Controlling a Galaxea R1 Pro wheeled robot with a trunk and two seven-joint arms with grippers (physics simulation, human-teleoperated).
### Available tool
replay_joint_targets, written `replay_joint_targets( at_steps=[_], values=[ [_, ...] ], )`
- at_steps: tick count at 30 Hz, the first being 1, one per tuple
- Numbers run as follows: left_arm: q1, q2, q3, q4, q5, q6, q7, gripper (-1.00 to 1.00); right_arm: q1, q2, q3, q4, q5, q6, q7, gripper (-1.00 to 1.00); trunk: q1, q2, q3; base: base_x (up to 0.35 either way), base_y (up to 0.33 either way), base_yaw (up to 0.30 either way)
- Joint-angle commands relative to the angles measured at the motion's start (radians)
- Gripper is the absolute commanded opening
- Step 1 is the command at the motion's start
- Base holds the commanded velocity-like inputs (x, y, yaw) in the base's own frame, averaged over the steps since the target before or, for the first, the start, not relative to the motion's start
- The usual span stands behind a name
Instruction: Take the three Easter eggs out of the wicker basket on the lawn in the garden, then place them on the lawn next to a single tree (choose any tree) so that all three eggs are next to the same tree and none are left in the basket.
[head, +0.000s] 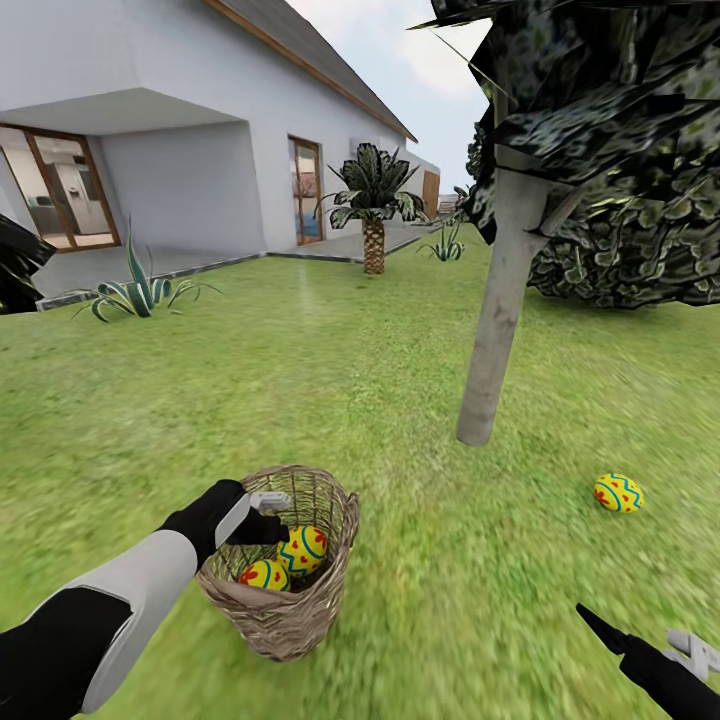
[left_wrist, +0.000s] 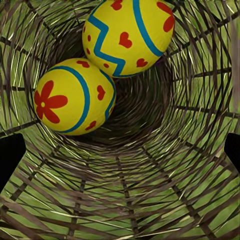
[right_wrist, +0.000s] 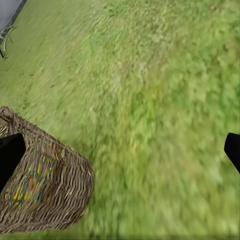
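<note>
1. Reaching into the basket (head: 290, 590), the left gripper (head: 262, 512) is held wide open and empty above two eggs (left_wrist: 75, 95).
2. A third egg (head: 618, 493) is seen on the lawn (head: 350, 370) near the tree (head: 495, 330).
3. The right gripper (head: 640, 640) is spread open, empty, low over grass.

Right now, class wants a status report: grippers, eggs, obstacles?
Left gripper open at basket mouth, right gripper open, empty. Two eggs in basket, one egg by tree. Nothing blocking.

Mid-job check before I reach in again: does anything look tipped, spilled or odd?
The wicker basket stands upright on the lawn, its mouth toward the left gripper. Two eggs remain inside; one egg lies on grass near the tree.
</note>
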Motion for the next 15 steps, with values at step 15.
replay_joint_targets(
  at_steps=[15],
  values=[
    [0.000, 0.001, -0.007, -0.004, 0.004, 0.003, -0.003, 1.00, 0.000, 0.001, -0.001, 0.001, -0.007, 0.007, -0.003, 1.00, 0.000, 0.000, -0.001, 0.000, 0.000, 0.000]
  ],
)
